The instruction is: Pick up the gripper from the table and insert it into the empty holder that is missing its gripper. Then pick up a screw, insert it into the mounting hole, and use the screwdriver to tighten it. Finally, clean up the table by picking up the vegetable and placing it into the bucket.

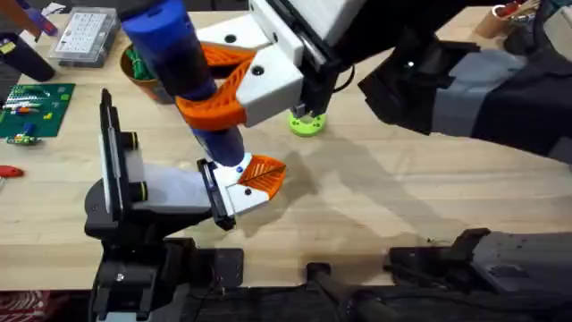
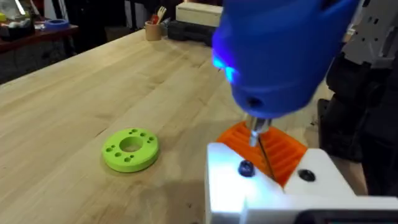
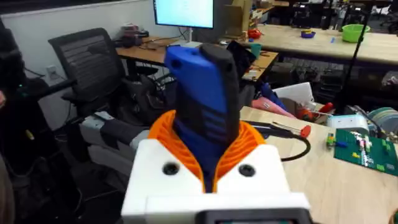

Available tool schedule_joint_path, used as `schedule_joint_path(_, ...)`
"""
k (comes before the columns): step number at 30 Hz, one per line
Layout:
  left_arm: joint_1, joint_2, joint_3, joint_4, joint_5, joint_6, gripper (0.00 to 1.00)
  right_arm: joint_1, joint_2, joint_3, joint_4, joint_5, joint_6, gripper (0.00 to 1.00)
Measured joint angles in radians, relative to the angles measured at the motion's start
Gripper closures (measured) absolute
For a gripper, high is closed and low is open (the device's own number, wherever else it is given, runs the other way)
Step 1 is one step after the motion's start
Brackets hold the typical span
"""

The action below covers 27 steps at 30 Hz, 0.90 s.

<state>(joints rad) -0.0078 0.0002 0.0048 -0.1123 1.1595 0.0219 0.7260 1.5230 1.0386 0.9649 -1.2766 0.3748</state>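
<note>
Counter (image 1: 420,206), far left: green circuit board (image 1: 36,107), clear parts box (image 1: 85,36) at its 1 o'clock. The bucket (image 1: 134,82) stands at 12 o'clock of the holder (image 1: 170,192), something dark green inside; the yellow vegetable can't be made out, so cleanup is judged still pending. The holder lies low left, black knobs on its stand. The gripper (image 1: 255,179) is seated on the holder's black end plate, orange tip toward 3 o'clock: insertion looks done. The screwdriver (image 1: 183,54) is tilted over it, the bit (image 2: 256,134) coming down onto the gripper's white base beside a dark screw head (image 2: 245,168). Judged: screw placed, tightening in hand, not confirmed finished. Right gripper (image 1: 228,85) has its jaws clamped on the screwdriver's blue body, orange pads (image 3: 249,140) either side. Left arm's jaws: cannot tell. Lime-green ring (image 1: 306,121) sits at 2 o'clock of the gripper, apart from it. The screwdriver and right arm hang over the bucket, crowding any drop there.
</note>
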Motion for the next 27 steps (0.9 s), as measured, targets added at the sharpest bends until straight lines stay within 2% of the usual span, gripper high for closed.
schedule_joint_path(27, 0.0, 0.0, 0.0, 0.0, 0.0, 0.0, 0.982, -0.012, 0.0, -0.03, 0.045, -0.001, -0.008, 0.957)
